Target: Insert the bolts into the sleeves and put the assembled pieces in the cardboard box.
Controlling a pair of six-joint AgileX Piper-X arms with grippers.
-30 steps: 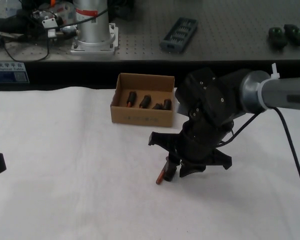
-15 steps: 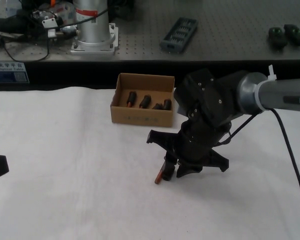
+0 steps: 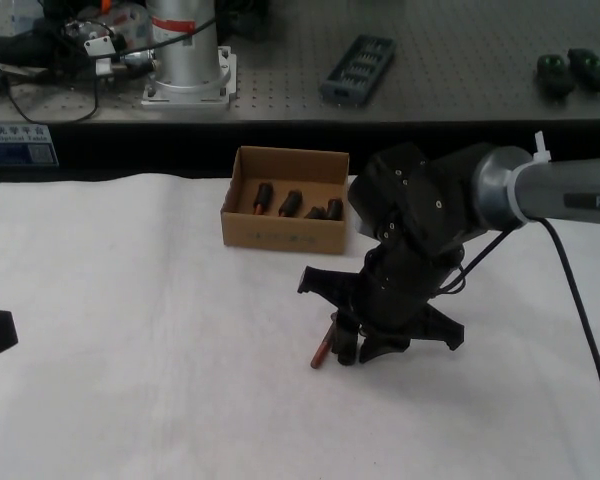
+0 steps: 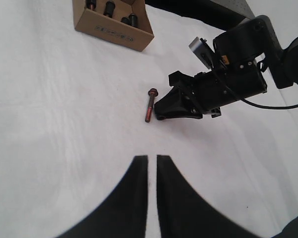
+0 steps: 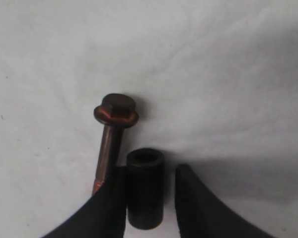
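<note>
The left tool [image 4: 152, 157], closed to a slit and empty, is held above the cloth-covered table [image 4: 39, 124]. Farther right the cardboard box [image 3: 280, 235] is seen, then the bolt [image 5: 114, 139], laid just beside the sleeve [image 5: 145, 191], which is straddled by the narrowly parted right tool [image 5: 150, 171].

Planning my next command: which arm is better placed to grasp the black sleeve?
Right. The right hand straddles the short black cylindrical sleeve, beside the copper-coloured hex-head bolt on the white cloth. The left hand sits well back from both.
</note>
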